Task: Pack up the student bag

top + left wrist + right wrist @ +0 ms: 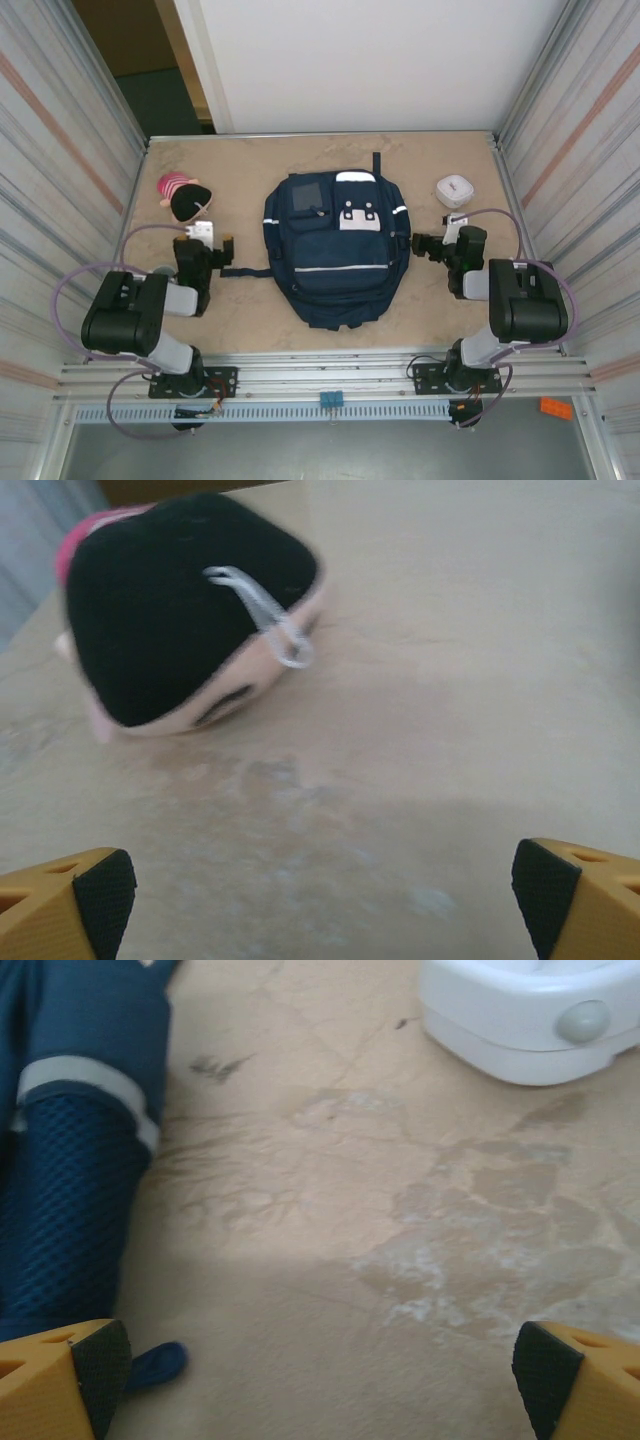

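2 arms (140,320) stand nearest from above; 1 student bag (335,250) lies flat on the bench (240,165) between them, 1 plush toy (182,196) far-left, 1 white case (455,190) far-right. Left wrist: left gripper (325,890), 2 fingers (100,900) apart, empty, toy ahead. Right wrist: right gripper (320,1375), 2 fingers apart, bag left, case upper-right.

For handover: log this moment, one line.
navy-blue fabric backpack: mid-table | left fingers: open, facing black-haired plush doll | right fingers: open, near white plastic case
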{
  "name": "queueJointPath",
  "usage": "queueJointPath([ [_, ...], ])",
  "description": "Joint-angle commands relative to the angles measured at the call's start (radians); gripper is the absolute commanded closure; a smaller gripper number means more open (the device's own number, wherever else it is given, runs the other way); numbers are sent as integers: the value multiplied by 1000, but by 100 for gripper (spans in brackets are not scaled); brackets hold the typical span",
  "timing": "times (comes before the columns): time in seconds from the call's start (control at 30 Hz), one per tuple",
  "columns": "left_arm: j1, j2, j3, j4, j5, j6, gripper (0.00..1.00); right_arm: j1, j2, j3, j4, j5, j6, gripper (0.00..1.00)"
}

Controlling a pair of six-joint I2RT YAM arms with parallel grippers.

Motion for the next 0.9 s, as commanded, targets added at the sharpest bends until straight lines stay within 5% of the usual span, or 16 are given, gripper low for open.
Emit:
queueJointPath([
  [0.0,1,16,105,-58,14,-38,1,10,-11,51,33,94,19,1],
  [0.87,4,2,106,-79,28,-44,1,20,-4,45,56,125,18,1],
])
